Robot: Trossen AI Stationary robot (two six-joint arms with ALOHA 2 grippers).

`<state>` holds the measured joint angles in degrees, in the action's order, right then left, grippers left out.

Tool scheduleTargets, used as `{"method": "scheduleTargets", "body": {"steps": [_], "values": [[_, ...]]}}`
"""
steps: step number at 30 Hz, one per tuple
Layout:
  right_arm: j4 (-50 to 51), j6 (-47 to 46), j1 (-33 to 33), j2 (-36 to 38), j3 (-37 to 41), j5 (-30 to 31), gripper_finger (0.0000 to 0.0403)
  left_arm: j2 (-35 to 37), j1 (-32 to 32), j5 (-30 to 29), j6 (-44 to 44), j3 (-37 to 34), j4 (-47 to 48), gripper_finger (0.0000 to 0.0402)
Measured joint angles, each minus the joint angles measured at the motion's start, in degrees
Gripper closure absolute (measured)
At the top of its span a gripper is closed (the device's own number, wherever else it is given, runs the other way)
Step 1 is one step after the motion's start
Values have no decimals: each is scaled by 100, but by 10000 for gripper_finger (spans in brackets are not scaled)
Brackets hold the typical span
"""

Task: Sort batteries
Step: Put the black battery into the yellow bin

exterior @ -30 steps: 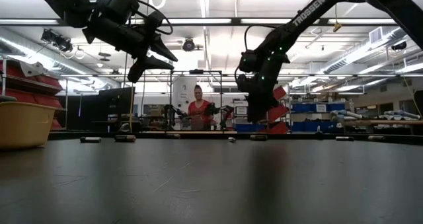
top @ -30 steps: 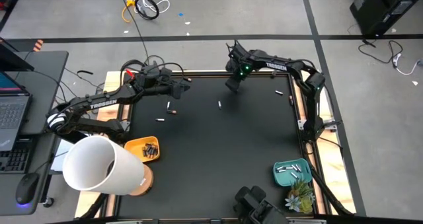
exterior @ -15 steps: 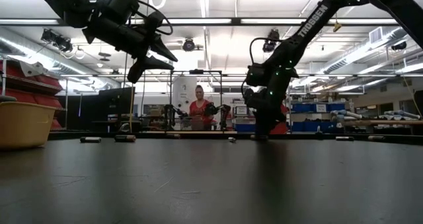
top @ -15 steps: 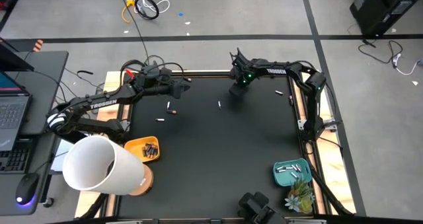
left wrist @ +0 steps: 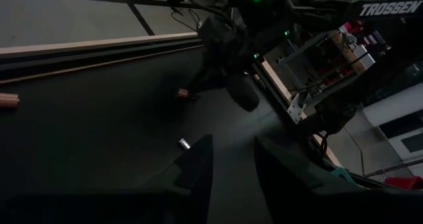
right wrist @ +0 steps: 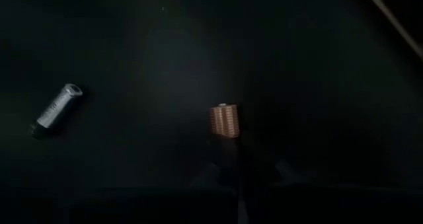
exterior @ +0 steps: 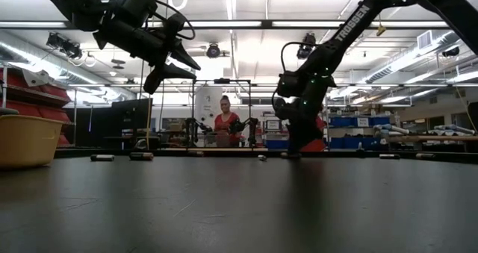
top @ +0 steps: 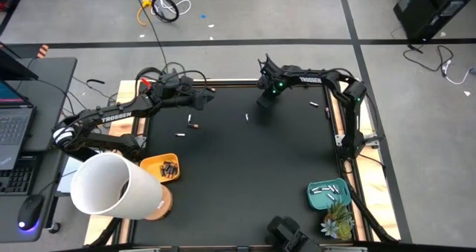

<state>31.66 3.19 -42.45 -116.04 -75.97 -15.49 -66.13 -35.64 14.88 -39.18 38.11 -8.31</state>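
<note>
Loose batteries lie on the black mat: a dark one with a copper end [right wrist: 225,121], also in the left wrist view [left wrist: 183,92], and a silver one [right wrist: 56,110] [top: 248,117] nearer the middle. My right gripper [top: 265,103] is down at the mat by the far edge, its fingers apart, with the copper-ended battery just ahead of its tips. My left gripper [top: 210,96] hangs open and empty above the mat's far left [exterior: 168,66]. Three more batteries [top: 189,119] [top: 180,134] lie below it. My right gripper comes down slanting onto the mat at the copper-ended battery's dark body [right wrist: 228,151]. Its own dark fingers hide that spot, and I cannot tell whether they touch the battery, which lies flat on the mat.
An orange tray [top: 152,163] with dark batteries stands at the near left beside a large white cylinder [top: 111,185]. A teal tray [top: 338,200] with white batteries stands at the near right by a small plant [top: 336,222]. Two batteries [top: 314,103] [top: 326,112] lie at the far right. A person stands behind the table [exterior: 224,126].
My right gripper has come down from above the mat until its fingertips are at the mat near the far edge, shifting slightly toward the near edge. It is still moving there.
</note>
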Motion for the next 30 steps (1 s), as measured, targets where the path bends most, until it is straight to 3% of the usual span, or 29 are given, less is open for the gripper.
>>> {"method": "scheduleTargets", "body": {"steps": [12, 18, 24, 30], "values": [[550, 215, 58, -10, -930, -5, 402, 0, -1, 4, 11, 0, 1, 277], [222, 316, 95, -7, -1005, -111, 396, 0, -2, 6, 2, 0, 1, 277], [-566, 363, -30, -12, -783, -72, 326, 0, 0, 24, -36, 0, 3, 277], [-1000, 301, -271, -14, -65, -30, 260, 0, -1, 32, -179, 0, 8, 277]]}}
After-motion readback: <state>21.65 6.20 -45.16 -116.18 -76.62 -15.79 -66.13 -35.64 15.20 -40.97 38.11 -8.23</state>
